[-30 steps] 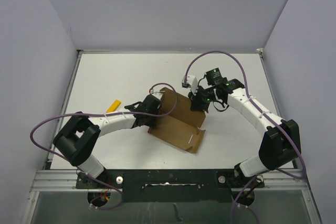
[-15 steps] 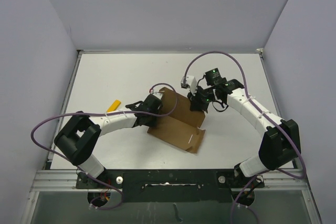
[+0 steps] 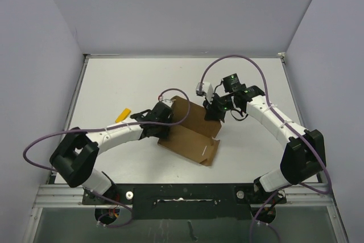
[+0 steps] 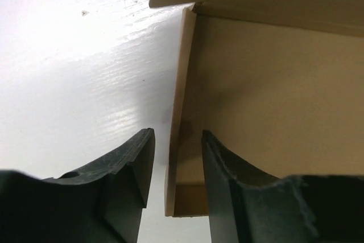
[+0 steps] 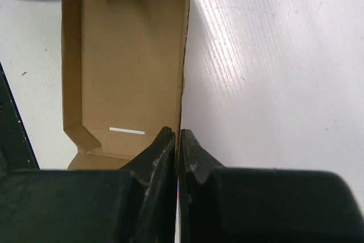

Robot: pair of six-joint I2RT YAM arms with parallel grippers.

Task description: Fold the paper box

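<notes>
— Where do we find the paper box [image 3: 191, 131]?
— Near the middle of the desk [image 3: 250, 83], partly folded, with one panel raised.
— And our left gripper [image 4: 177, 143]?
— At the box's left side. Its jaws stand apart on either side of a thin cardboard wall, and we see them released, grasping nothing.
— The right gripper [image 5: 177, 136]?
— We see it clenched on the edge of the box's raised panel.
— Anything else?
— A small yellow piece [image 3: 123, 115] near the desk's left edge.

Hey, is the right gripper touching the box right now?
Touching. The right wrist view shows the right gripper shut on an edge of the box, with a finger pressed against each side of the cardboard.
</notes>
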